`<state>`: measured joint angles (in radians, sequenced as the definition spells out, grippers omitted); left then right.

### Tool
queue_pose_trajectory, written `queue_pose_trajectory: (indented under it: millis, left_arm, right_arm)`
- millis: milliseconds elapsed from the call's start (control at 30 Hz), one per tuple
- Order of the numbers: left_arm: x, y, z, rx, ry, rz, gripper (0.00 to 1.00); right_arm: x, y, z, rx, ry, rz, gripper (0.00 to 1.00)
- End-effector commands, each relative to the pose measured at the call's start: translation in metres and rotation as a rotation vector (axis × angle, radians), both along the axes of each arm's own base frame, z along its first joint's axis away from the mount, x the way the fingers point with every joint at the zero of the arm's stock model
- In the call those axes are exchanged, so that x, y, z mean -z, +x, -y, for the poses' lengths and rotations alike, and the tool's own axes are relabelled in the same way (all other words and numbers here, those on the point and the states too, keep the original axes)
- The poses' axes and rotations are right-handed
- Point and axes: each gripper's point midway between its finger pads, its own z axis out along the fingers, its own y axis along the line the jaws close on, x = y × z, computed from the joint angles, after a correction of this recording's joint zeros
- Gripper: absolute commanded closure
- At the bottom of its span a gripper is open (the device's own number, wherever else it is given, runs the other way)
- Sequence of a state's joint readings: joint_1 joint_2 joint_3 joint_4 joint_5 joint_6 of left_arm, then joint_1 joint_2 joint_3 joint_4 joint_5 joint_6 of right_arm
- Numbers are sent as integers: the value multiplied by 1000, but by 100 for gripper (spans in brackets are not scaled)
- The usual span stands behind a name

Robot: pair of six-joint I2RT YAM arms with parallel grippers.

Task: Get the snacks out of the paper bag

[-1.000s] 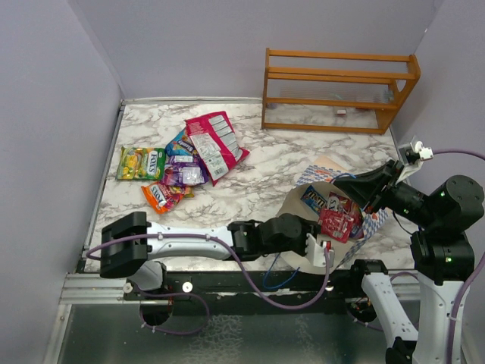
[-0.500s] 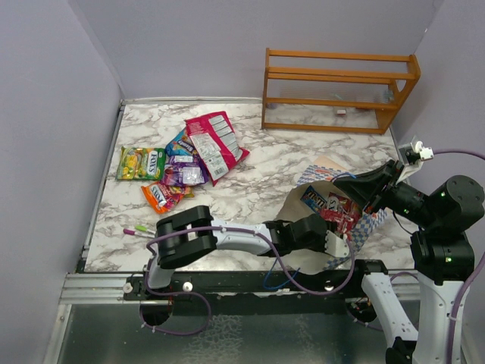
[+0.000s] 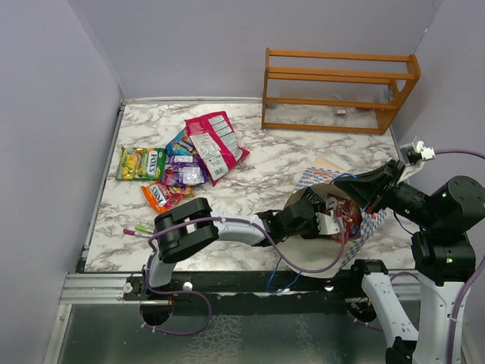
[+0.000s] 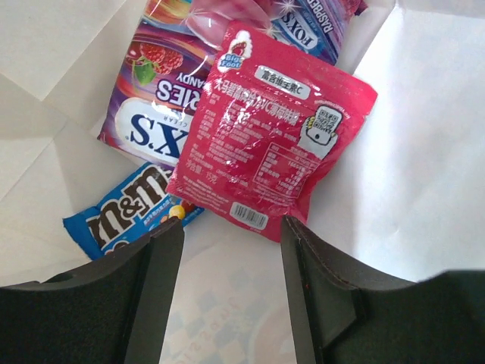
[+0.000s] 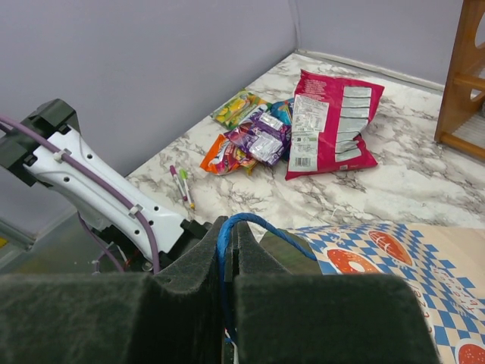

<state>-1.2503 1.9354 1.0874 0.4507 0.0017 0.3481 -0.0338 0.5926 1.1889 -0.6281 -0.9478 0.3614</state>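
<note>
The paper bag [image 3: 314,177] lies on its side at the right, its cream inside [image 4: 424,152] facing the left arm. My left gripper [image 3: 327,222] is inside its mouth, open and holding nothing [image 4: 231,224]. Just past the fingertips lie snacks: a red-pink packet [image 4: 273,129] on a purple packet [image 4: 163,98], and a blue M&M's packet [image 4: 125,216]. My right gripper [image 3: 365,193] is shut on the bag's blue cord handle [image 5: 242,224], holding the mouth up. More snacks [image 3: 189,155] are piled at the table's back left, with a large red-pink packet [image 3: 216,144] on top.
An orange wooden rack [image 3: 337,89] stands at the back right. Pink and green pens [image 3: 138,230] lie near the front left edge, beside the left arm's upper link. Grey walls close the table on the left, back and right.
The left arm has shifted a little toward the back at the bag's mouth, and its jaws have opened wider. The right gripper has kept still on the handle.
</note>
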Motion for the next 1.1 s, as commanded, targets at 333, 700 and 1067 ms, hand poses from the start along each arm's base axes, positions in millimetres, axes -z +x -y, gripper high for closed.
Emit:
queue_pose_trajectory:
  millis: [333,700,1067]
  left_arm:
    - [-1,1,38,8,-37,-81,19]
    - [39,6,14,-66,68,-90,28]
    - [-13,11,11,-96,-33,-55,84]
  right_arm:
    - [-15,-7,-2,-13,3,54,98]
    - [-14,-4,1,11,-3,56,98]
    - [-15,-1,4,40,-9,55,98]
